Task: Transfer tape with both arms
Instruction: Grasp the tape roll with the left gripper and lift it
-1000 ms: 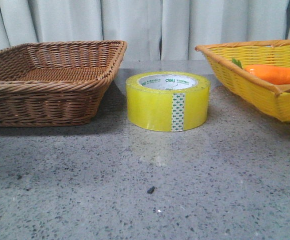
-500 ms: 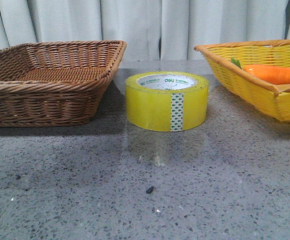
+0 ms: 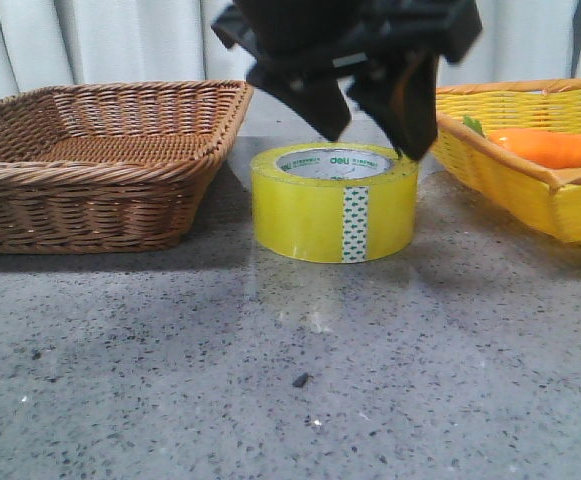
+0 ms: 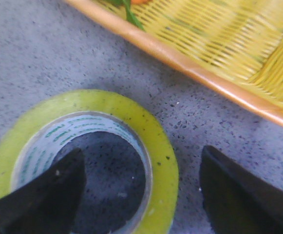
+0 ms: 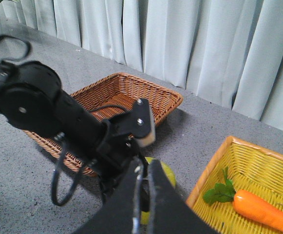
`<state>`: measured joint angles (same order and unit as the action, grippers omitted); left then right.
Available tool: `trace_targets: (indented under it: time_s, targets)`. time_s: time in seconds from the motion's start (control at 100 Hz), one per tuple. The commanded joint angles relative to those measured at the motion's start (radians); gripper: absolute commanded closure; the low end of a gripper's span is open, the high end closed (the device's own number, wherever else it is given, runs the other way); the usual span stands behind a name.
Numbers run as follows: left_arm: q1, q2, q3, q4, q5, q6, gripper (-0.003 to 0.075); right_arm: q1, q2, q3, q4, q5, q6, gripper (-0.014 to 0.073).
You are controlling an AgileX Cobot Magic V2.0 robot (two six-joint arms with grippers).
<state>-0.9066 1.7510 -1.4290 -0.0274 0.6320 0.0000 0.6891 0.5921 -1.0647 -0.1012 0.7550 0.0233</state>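
Left gripper (image 3: pixel 375 125), jaws spread wide and empty, straddles the tape's (image 3: pixel 334 205) rim.

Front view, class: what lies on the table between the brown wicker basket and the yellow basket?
The tape lies there flat on the table, apart from the brown basket and the yellow basket. The open left gripper hangs just above it.

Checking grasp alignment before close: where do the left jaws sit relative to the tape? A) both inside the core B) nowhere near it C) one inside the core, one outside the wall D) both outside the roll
C: the left gripper straddles the tape wall, open.
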Motion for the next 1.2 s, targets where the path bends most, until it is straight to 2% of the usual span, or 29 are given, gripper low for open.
trace_targets:
  time_s: [0.0, 0.21, 0.29, 0.53, 0.69, 1.19]
  targets:
    - [-0.008, -0.006, -0.051, -0.006, -0.039, 0.0, 0.0262, -0.002, 0.003, -0.022, -0.014, -0.08, -0.005, 0.0668]
    - [-0.008, 0.046, -0.055, -0.002, -0.036, 0.015, 0.0265, -0.002, 0.003, -0.022, -0.014, -0.08, -0.005, 0.0668]
    - [-0.008, 0.049, -0.055, -0.002, -0.038, 0.015, 0.03, -0.002, 0.003, -0.022, -0.014, -0.08, -0.005, 0.0668]
    - [-0.008, 0.049, -0.055, -0.011, -0.038, 0.015, 0.0617, -0.002, 0.003, -0.022, -0.014, -0.08, -0.005, 0.0668]
    - [-0.008, 0.049, -0.055, -0.013, -0.036, 0.015, 0.0739, -0.002, 0.003, -0.022, -0.014, -0.08, -0.005, 0.0668]
    - [-0.006, -0.09, -0.141, 0.001, -0.03, 0.015, 0.0741, -0.002, 0.003, -0.022, -0.014, -0.08, -0.005, 0.0668]
